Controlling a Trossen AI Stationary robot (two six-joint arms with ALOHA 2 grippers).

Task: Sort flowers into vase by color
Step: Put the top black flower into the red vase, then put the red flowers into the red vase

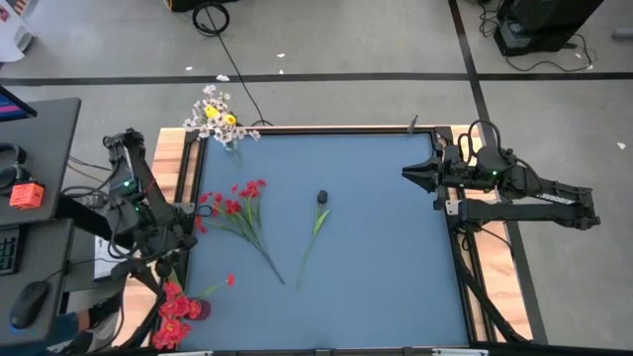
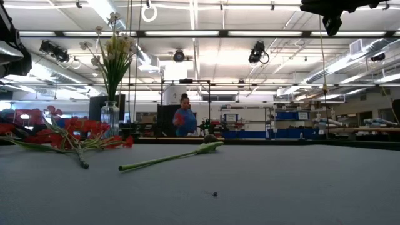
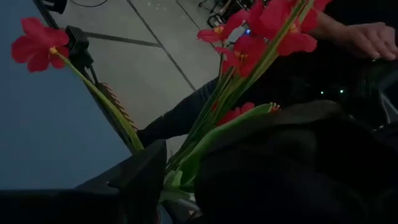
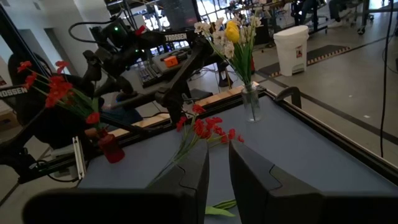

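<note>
Red sprigs [image 1: 174, 314] are sitting in the small dark-red vase [image 1: 198, 310]; beside it our left gripper [image 1: 163, 255] is spreading, so we're eyeing the red blossom cluster [image 1: 232, 206] next.

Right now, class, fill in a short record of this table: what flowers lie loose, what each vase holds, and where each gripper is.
loose on mat: red sprig; dark-budded stem
clear vase: far left corner, white and yellow flowers
red vase: near left edge, red flowers
left gripper: over the red vase, red stems between its fingers
right gripper: right edge of the mat, waiting, holding nothing
</note>
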